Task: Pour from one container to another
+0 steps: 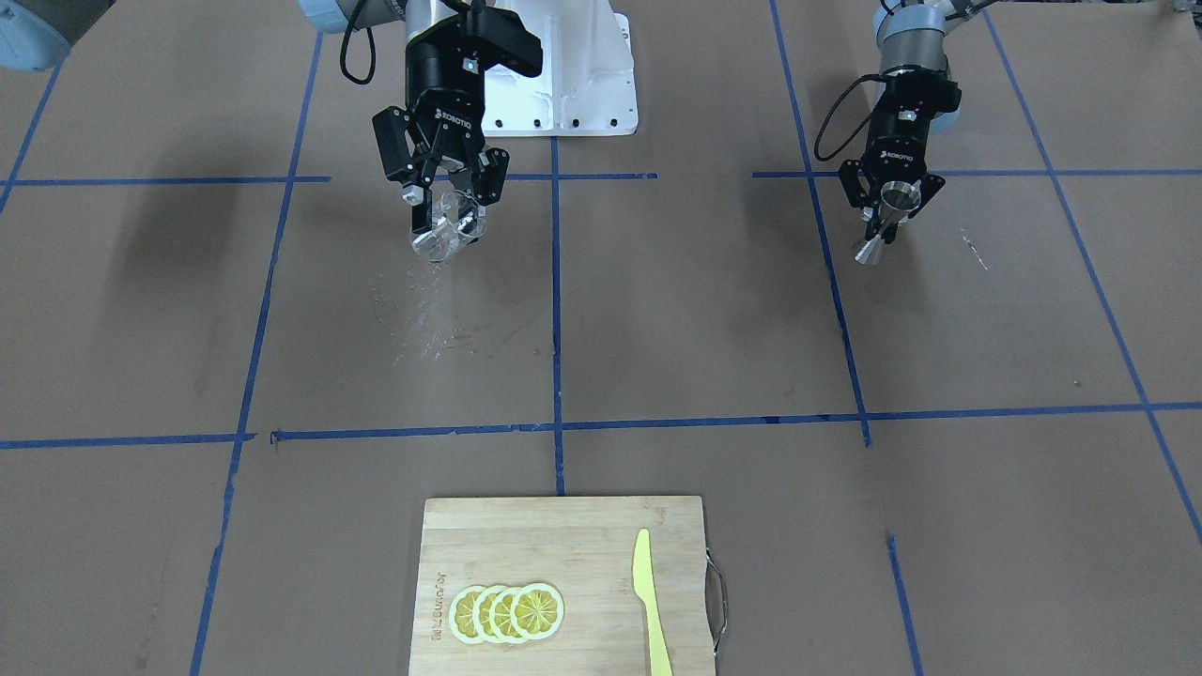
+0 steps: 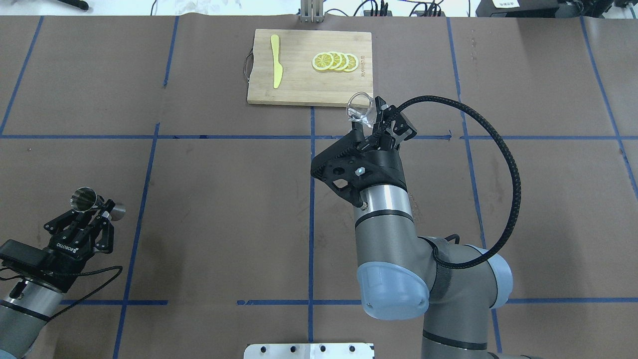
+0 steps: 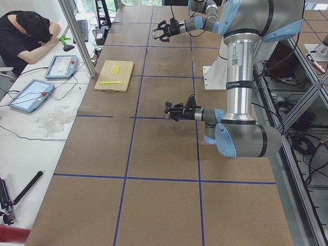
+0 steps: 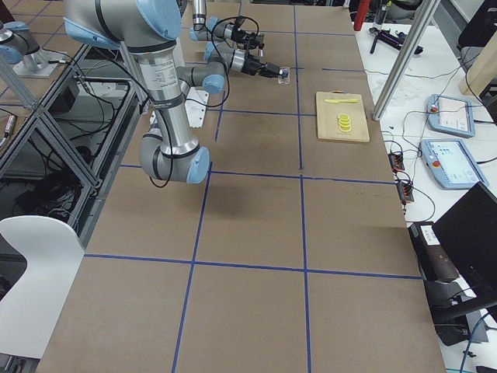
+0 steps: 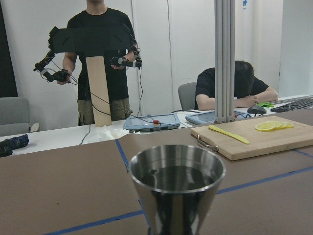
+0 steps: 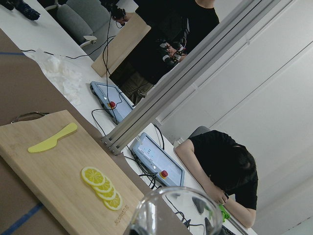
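Observation:
The clear glass cup (image 1: 445, 233) hangs tilted above the table, rim up and to one side, with my right gripper (image 1: 449, 202) shut on it. From overhead the glass cup (image 2: 360, 106) sticks out past the right gripper (image 2: 371, 119), near the board's edge. Its rim (image 6: 176, 211) fills the bottom of the right wrist view. Far off at the table's other side, my left gripper (image 1: 890, 214) is shut on the waist of the silver jigger (image 1: 887, 218). The jigger (image 2: 94, 202) lies tilted in the left gripper (image 2: 95, 208). Its open cone (image 5: 176, 188) faces the left wrist camera.
A bamboo cutting board (image 1: 526, 545) with lemon slices (image 1: 507, 612) and a yellow plastic knife (image 1: 648, 601) lies at the operators' edge. Small wet specks (image 1: 423, 319) dot the brown paper under the glass. People stand and sit beyond the table.

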Tool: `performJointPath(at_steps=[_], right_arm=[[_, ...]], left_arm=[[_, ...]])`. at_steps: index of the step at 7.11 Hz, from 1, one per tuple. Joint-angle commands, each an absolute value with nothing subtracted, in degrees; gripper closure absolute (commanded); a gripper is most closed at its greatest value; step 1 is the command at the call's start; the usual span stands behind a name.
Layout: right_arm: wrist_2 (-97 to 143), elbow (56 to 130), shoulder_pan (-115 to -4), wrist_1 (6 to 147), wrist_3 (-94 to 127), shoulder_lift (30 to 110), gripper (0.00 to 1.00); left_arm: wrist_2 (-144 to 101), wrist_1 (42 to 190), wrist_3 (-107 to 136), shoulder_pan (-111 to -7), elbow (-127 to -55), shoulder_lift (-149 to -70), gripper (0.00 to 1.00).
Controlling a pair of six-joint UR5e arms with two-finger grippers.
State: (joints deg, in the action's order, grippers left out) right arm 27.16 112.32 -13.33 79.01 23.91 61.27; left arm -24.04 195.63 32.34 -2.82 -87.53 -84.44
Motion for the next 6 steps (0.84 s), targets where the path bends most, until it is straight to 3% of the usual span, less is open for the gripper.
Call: performJointPath(at_steps=[1,6], right_arm=[[27.2,112.3,-13.4,79.0,23.9,61.4,1.00],[27.2,112.2,-13.4,79.0,23.9,61.5,1.00]], left_arm=[[-25.7,195.6,32.3,-2.9,-87.5,-84.6,1.00],[-31.1,195.5,33.5,-3.0,-86.7,-84.2,1.00]])
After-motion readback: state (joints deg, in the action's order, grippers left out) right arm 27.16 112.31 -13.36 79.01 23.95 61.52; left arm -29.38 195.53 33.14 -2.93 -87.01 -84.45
